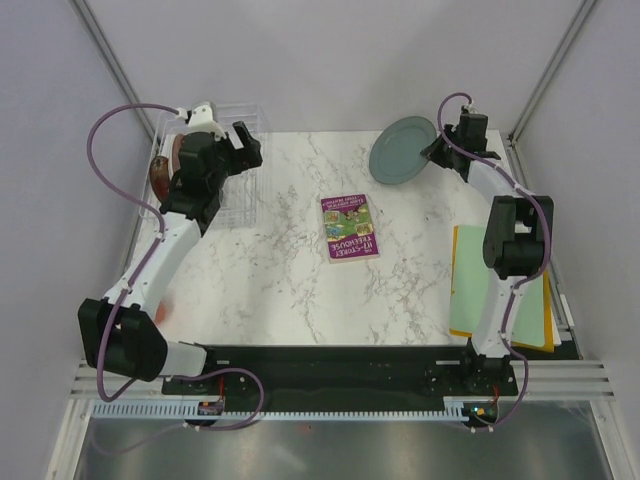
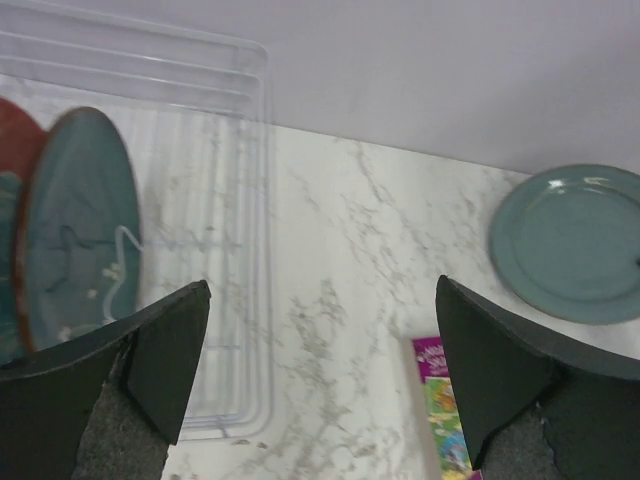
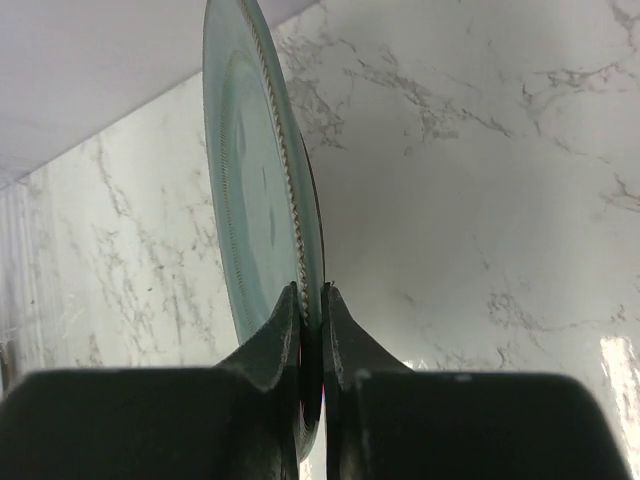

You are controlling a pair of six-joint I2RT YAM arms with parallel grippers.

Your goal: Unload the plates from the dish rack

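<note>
The clear dish rack (image 1: 238, 195) stands at the far left of the table. A dark teal plate (image 2: 80, 230) stands on edge in it, with a red plate (image 2: 14, 150) behind it at the frame's left edge. My left gripper (image 2: 322, 285) hangs open and holds nothing, above the rack's right rim (image 2: 258, 250); in the top view the left gripper (image 1: 245, 148) sits over the rack's far end. My right gripper (image 3: 311, 295) is shut on the rim of the grey-green plate (image 3: 255, 200). That plate (image 1: 402, 150) is at the far right of the table.
A purple book (image 1: 349, 227) lies in the middle of the marble table. A green folder (image 1: 490, 285) lies on a yellow sheet along the right edge, beside the right arm. Grey walls close in the back and both sides.
</note>
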